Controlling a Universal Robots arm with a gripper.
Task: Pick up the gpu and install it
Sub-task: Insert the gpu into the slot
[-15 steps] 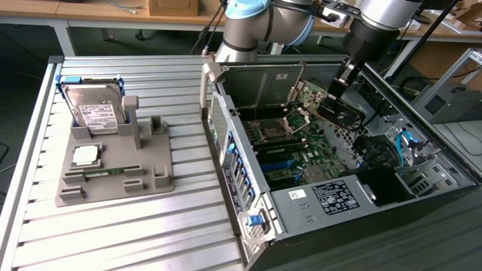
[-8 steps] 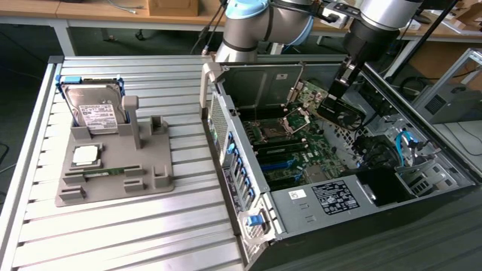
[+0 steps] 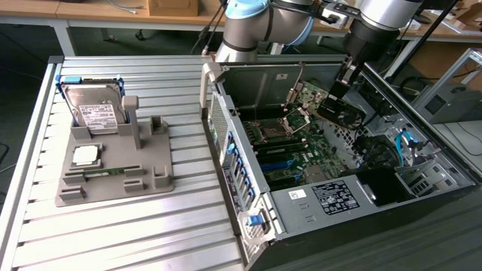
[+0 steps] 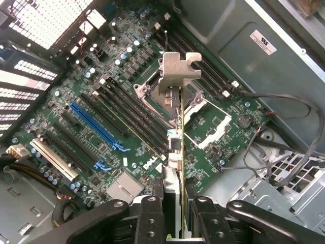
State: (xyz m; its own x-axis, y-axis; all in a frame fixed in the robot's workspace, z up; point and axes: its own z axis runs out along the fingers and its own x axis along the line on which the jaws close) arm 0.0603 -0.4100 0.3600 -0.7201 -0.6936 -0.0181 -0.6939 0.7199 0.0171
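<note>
Well, a slatted metal table (image 3: 113,226) takes up the exterior view's left, and just beside it on the right stands an open computer case (image 3: 222,121), its motherboard (image 3: 297,152) lying bare inside. The arm (image 3: 249,28) reaches down into the case from the far side. On the table sits a grey fixture (image 3: 150,169) with a hard drive (image 3: 94,107) standing upright in it. The gpu (image 3: 342,113) hangs tilted inside the case, above the motherboard. The gripper (image 3: 339,90) has its fingers (image 4: 151,218) clamped on the card's edge. From the wrist view the card runs edge-on between them, its silver bracket (image 4: 177,71) at the far end, in front of the processor socket (image 4: 147,94).
</note>
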